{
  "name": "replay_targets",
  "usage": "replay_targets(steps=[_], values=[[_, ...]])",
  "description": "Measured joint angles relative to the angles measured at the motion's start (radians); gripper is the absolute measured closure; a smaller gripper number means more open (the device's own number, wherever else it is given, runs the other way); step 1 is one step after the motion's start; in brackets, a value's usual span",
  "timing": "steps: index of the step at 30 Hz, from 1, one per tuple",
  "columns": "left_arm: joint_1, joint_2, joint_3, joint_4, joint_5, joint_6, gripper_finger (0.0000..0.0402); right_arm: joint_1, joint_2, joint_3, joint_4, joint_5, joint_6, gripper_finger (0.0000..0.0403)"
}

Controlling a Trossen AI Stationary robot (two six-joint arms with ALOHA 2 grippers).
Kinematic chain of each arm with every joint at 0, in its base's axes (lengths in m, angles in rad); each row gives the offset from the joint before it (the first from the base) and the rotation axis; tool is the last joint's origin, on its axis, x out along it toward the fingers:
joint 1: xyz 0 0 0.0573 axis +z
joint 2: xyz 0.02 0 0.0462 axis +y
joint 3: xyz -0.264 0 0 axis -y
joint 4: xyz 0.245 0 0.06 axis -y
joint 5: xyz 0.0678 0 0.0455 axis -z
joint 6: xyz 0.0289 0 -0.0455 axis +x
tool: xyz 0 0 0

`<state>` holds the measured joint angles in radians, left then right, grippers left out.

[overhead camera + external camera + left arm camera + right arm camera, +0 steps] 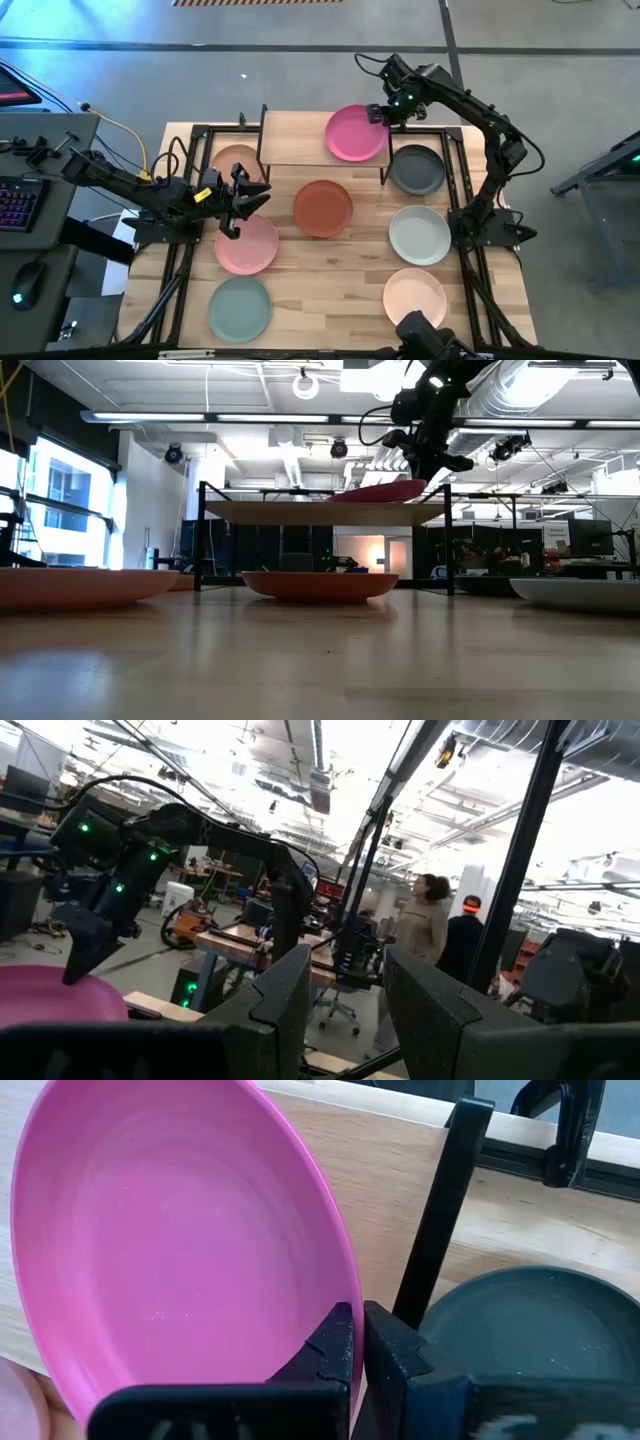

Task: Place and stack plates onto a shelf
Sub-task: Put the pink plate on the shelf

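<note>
Right wrist view: right pincer (358, 1342) pinches magenta plate (170, 1230) rim.

Note the tabletop (345, 265): pale wood planks, smooth with a slight sheen, visible grain. The shelf (295, 140) near the tabletop's far edge has a light wood top of the same look, carried on thin black metal legs. You see the magenta plate (170, 1230) as matt and smooth, faint concentric rings across its well; the dark grey plate (530, 1325) beside it is equally matt. The terracotta plate (322, 207) at mid-tabletop also shows no gloss. The right claw (355, 1342), pinched on the magenta rim, looks like dull black plastic; the left claw (345, 995) likewise.
</note>
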<state>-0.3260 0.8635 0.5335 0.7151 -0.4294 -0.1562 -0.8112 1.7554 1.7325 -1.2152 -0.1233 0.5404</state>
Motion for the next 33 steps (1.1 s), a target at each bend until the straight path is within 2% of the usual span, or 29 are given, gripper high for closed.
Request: replay_targets(steps=[28,33], values=[[-0.002,0.0,0.0,-0.014,0.005,-0.026,0.0284,0.0,0.0,0.0,-0.01,0.036,-0.007,0.0401],[-0.002,0.0,0.0,-0.014,0.005,-0.026,0.0284,0.0,0.0,0.0,-0.016,0.045,-0.007,0.0373]])
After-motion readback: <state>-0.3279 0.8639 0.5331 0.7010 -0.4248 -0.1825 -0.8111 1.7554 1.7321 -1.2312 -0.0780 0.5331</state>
